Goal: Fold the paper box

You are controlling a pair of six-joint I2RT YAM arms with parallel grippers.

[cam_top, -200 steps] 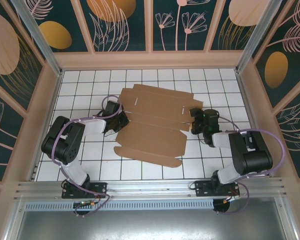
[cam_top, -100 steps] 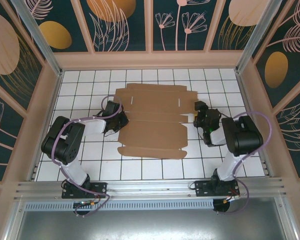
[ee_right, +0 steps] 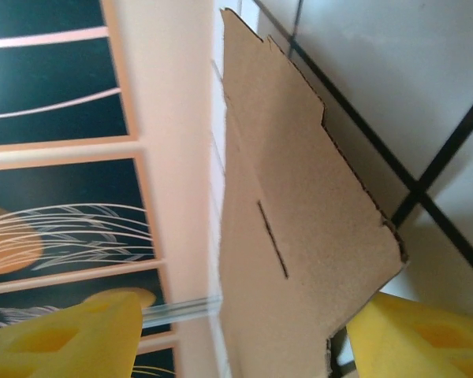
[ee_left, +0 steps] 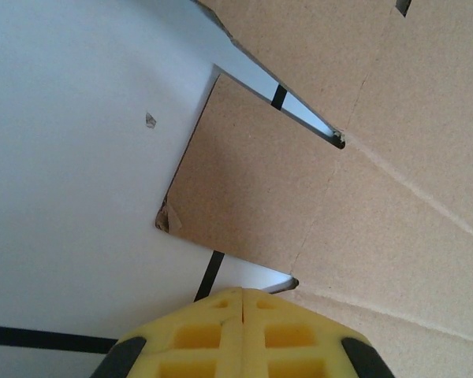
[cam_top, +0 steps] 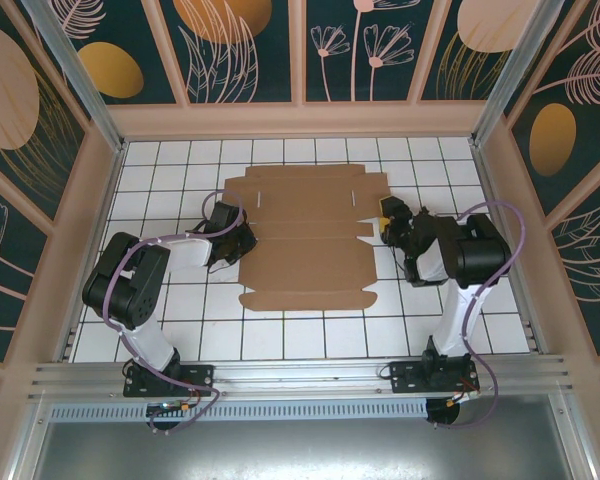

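Left tool [cam_top: 242, 238] sits low at the left edge of the paper box [cam_top: 305, 245], about halfway along the sheet. On my left wrist view its yellow pads [ee_left: 205, 335] are pressed together with only a seam between them. I see nothing pinched, and the tips are just beside a notch where a side flap meets the main panel. Right tool [cam_top: 388, 215] is at the box's right edge, by the flap near the far right corner. On my right wrist view its pads [ee_right: 71, 335] stand wide apart with the cardboard flap between them. The flap's corner is close to the right-hand pad; can't tell if it touches. The box is an unfolded brown die-cut sheet lying flat on the white tiled tabletop [cam_top: 310, 335], roughly centred between my two arms, with creases running across it. It has two thin slots [cam_top: 255, 197] in the far panel and a rounded flap at the near end. The flap by my right tool has one narrow slot and throws a shadow on the tiles. Dark patterned wall panels [cam_top: 240, 50] stand behind the tabletop.
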